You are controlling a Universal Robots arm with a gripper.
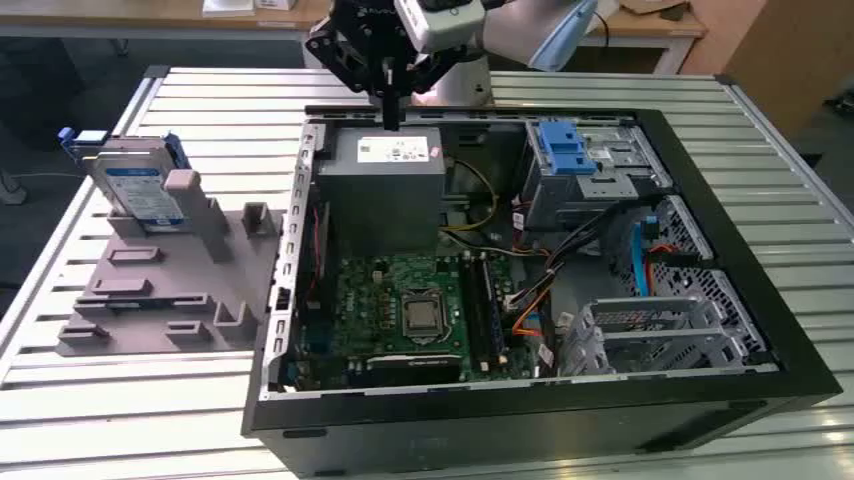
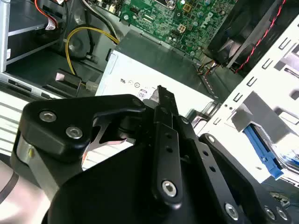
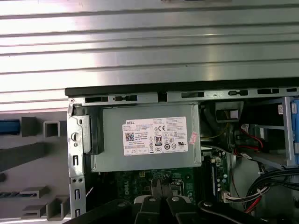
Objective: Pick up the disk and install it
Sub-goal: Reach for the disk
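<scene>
Above the power supply [image 1: 387,195], the gripper [image 1: 390,120] hangs empty.
Upper centre of the exterior view: its fingers are pressed together on nothing, tips just over the grey box at the back of the open computer case [image 1: 801,330]. The disk [image 1: 140,190] stands on edge in a grey holder [image 1: 174,290] on the slatted table [image 1: 134,400], upper left of that view, well apart from the gripper.

The disk [image 1: 139,188] is a flat silver rectangle with a white-and-blue label on its broad face and a blue plastic carrier along its top and side edges. It stands on edge, tilted slightly, in a slot at the far corner of the grey stand [image 1: 160,290], toward the exterior view's left.
</scene>
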